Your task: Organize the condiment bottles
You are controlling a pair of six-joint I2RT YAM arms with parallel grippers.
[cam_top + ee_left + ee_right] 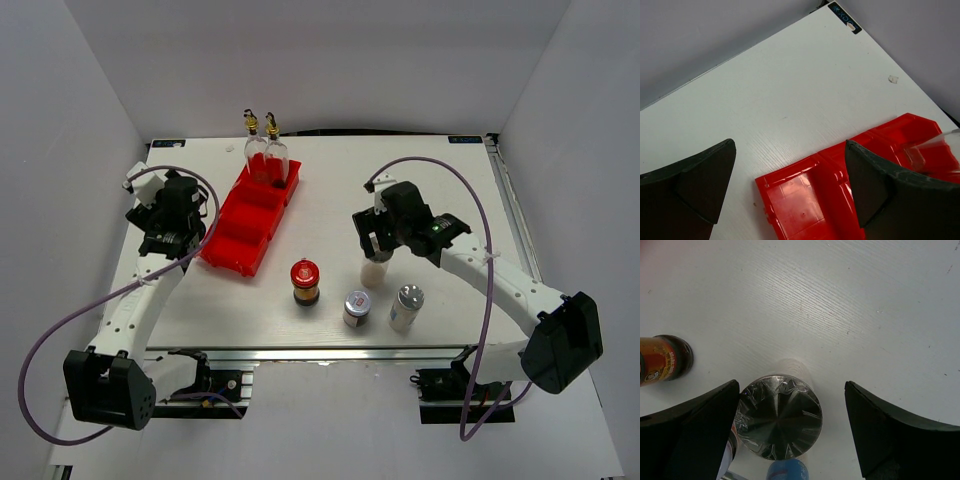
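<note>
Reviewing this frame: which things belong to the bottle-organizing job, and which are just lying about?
Job: glass cruet and second glass cruet, both in the far compartment of the red divided tray; white shaker between the fingers of the open right gripper; second white shaker; red-lidded dark jar; silver-lidded short jar.
Not bottles: the tray itself; small white scrap.

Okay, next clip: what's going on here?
The right gripper is open around the cap of a silver-capped white shaker, not closed on it. The left gripper hangs open beside the red tray, whose far compartment holds two glass cruets. A red-lidded jar, a short silver-lidded jar and a second shaker stand on the table.
</note>
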